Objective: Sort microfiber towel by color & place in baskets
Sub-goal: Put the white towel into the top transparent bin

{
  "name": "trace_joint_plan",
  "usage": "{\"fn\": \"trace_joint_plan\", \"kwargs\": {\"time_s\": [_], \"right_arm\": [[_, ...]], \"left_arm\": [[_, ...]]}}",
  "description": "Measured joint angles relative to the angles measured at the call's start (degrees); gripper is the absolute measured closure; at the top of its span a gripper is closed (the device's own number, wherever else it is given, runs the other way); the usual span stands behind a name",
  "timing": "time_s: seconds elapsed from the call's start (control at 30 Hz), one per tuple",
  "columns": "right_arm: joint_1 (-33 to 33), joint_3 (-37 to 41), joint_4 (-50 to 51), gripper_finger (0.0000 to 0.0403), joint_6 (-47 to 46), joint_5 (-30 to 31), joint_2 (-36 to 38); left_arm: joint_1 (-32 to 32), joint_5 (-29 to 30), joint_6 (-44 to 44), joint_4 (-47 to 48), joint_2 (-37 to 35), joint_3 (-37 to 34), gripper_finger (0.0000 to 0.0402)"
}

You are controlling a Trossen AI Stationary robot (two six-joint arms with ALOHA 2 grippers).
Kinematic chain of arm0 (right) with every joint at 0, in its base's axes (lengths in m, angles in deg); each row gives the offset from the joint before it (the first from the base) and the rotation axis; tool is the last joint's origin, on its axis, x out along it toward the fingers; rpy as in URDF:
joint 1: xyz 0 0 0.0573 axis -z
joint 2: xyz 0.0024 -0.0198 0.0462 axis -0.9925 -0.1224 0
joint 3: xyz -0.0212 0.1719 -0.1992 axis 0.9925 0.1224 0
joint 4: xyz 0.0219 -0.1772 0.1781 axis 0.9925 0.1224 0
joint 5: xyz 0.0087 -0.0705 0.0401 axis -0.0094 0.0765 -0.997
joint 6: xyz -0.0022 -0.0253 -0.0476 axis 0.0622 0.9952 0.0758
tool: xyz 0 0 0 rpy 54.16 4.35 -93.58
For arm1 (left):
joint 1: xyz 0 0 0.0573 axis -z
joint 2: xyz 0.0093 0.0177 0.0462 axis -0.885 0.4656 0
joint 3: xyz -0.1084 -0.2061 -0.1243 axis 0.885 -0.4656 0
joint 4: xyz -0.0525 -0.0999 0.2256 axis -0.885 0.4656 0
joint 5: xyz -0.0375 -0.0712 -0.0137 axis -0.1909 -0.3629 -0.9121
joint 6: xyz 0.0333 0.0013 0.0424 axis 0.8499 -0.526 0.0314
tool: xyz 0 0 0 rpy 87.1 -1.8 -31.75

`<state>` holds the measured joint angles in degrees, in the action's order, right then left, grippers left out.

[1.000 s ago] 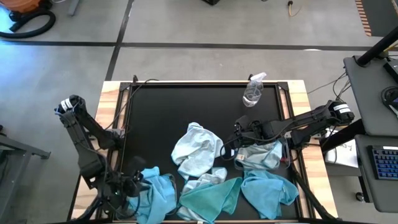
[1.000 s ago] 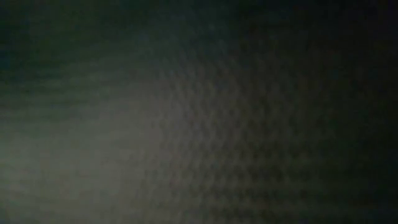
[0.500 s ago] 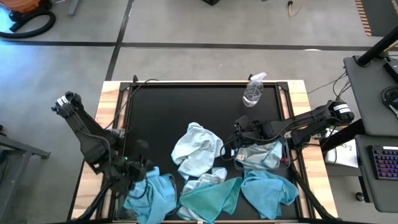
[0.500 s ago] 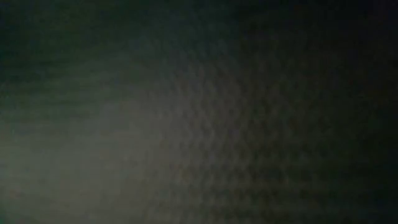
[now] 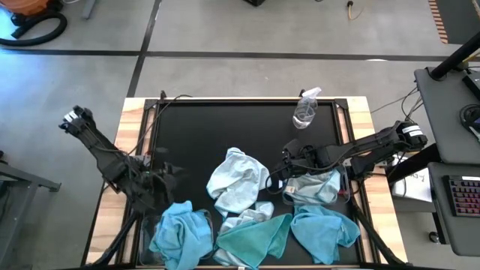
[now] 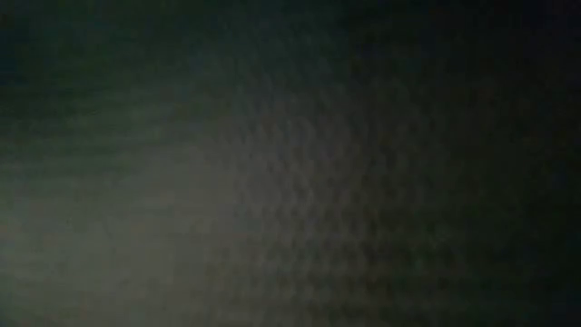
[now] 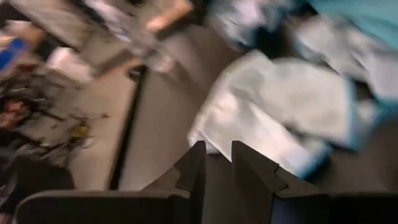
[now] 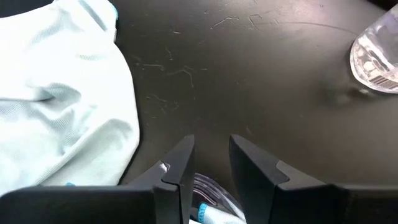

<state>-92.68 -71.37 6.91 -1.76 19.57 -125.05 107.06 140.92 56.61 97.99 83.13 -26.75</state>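
The low view is dark and shows nothing. In the high view my left gripper (image 5: 172,175) hovers over bare mat near the table's left edge, just beyond a bright blue towel (image 5: 180,234) heaped at the near left corner. Its fingers (image 7: 217,165) stand slightly apart and hold nothing. A pale towel (image 5: 238,180) (image 7: 273,106) lies mid-table. A smaller pale towel (image 5: 256,213), a teal towel (image 5: 255,238) and another blue towel (image 5: 324,229) lie along the near edge. My right gripper (image 5: 281,171) (image 8: 210,155) is open and empty, beside a pale towel (image 5: 315,187) in a clear basket (image 8: 214,191).
A clear spray bottle (image 5: 306,111) (image 8: 376,56) lies on the far right part of the black mat (image 5: 225,131). Wooden borders run down both sides of the table. Bare mat lies between the far edge and the towels.
My left gripper has drawn back from over the bright blue towel at the near left corner, moving toward the far edge. The blue towel stays heaped there and shows more fully now. My right arm has kept still.
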Motion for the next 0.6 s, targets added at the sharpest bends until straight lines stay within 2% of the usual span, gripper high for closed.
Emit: {"fn": "trace_joint_plan", "kwargs": {"time_s": [0.07, 0.17, 0.3, 0.47, 0.6], "right_arm": [[0.0, 0.0, 0.0, 0.031, 0.73, 0.03, 0.0], [0.0, 0.0, 0.0, 0.031, 2.47, 0.54, -0.02], [0.0, 0.0, 0.0, 0.031, 3.8, 1.44, 0.0], [-0.14, 0.0, 0.0, 0.031, 4.07, 2.08, 0.0], [-0.42, 0.0, 0.23, 0.031, 3.54, 7.88, -0.02]], "left_arm": [[-0.89, 2.91, -2.45, -3.16, -3.09, -2.76, 0.034], [-2.41, 3.48, -5.59, -6.0, -7.71, -6.66, 0.034], [-4.15, 4.96, -5.21, -11.19, -11.97, -9.12, 0.034], [-4.88, 4.3, -1.87, -15.55, -13.74, -9.13, 0.034], [-5.33, 4.16, -3.44, -16.12, -13.33, -9.43, 0.034]]}}
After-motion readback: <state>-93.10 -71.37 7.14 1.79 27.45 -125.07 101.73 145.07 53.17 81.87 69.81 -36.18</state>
